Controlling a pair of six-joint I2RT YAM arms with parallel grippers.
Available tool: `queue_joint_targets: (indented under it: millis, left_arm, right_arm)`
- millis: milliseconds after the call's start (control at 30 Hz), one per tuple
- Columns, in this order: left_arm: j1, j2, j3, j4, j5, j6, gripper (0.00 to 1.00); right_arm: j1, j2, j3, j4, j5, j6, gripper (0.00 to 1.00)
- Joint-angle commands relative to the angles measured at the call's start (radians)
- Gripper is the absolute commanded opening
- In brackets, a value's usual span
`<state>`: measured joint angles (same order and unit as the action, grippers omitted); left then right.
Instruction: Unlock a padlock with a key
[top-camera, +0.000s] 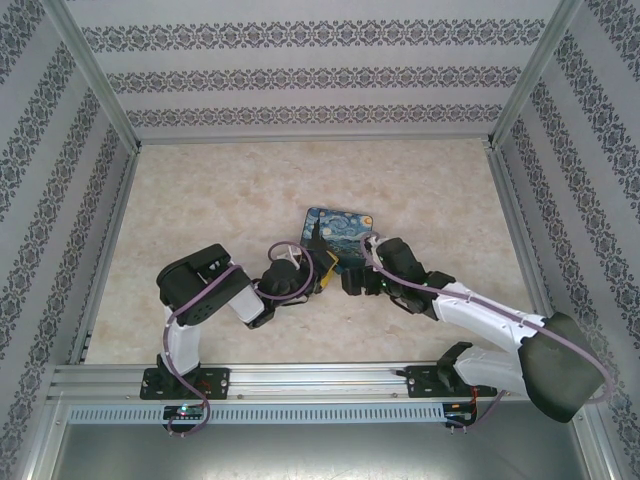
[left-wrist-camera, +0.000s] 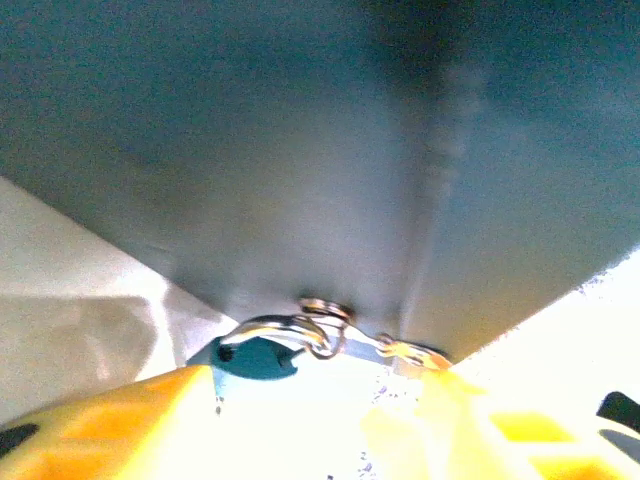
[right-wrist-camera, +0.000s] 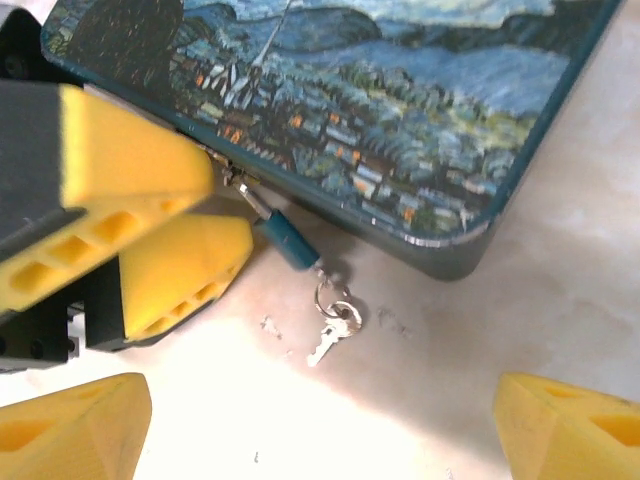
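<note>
The counter (top-camera: 250, 190) is pale, like beige stone with soft cloudy marks. Three walls stand around it: a back wall (top-camera: 320, 70), a left wall (top-camera: 40, 200) and a right wall (top-camera: 600, 170). All are white with gray flowery bands, like wallpaper. Shiny metal posts (top-camera: 92, 75) run up along the corners. A long silver rail (top-camera: 320, 378) goes across the near edge of the counter. Under it is a strip with many small slots (top-camera: 320, 412). Below that lies a flat gray sheet (top-camera: 300, 455). In the right wrist view, bright light makes the near part of the counter glow almost white.
</note>
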<state>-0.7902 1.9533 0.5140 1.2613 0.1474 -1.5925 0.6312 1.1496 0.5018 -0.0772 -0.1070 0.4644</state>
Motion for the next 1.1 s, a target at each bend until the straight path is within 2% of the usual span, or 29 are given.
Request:
queue_joint_targets:
  millis: [0, 133, 267, 333, 467, 600, 800, 967, 1067]
  left_arm:
    - [-0.001, -0.052, -0.027, -0.074, -0.009, 0.048, 0.66]
    - [-0.001, -0.142, -0.052, -0.165, -0.022, 0.097, 0.77]
    - [-0.001, -0.294, -0.071, -0.344, -0.057, 0.180, 0.85]
    - [-0.001, -0.385, -0.067, -0.474, -0.080, 0.238, 0.90]
    - [-0.001, -0.603, -0.004, -0.848, -0.159, 0.419, 0.99]
    - [0.003, -0.752, 0.081, -1.152, -0.259, 0.581, 1.00]
    - [0.027, -0.815, 0.158, -1.335, -0.302, 0.708, 1.00]
    - [0.051, -0.808, 0.199, -1.388, -0.323, 0.770, 1.00]
    - [0.074, -0.787, 0.241, -1.426, -0.336, 0.824, 1.00]
  right_arm:
    - [-0.009, -0.028, -0.029, 0.044, -0.090, 0.120, 0.89]
    - [-0.013, -0.029, -0.041, 0.089, -0.117, 0.168, 0.92]
    - [-0.019, 0.002, -0.027, 0.128, -0.128, 0.184, 0.92]
    - [-0.026, 0.029, -0.015, 0.150, -0.135, 0.187, 0.92]
    - [-0.056, 0.101, 0.011, 0.200, -0.163, 0.196, 0.92]
    - [-0.082, 0.170, 0.050, 0.241, -0.181, 0.203, 0.92]
    - [-0.123, 0.300, 0.164, 0.262, -0.204, 0.204, 0.92]
    - [-0.148, 0.393, 0.250, 0.271, -0.237, 0.203, 0.91]
    - [-0.148, 0.389, 0.240, 0.283, -0.259, 0.206, 0.90]
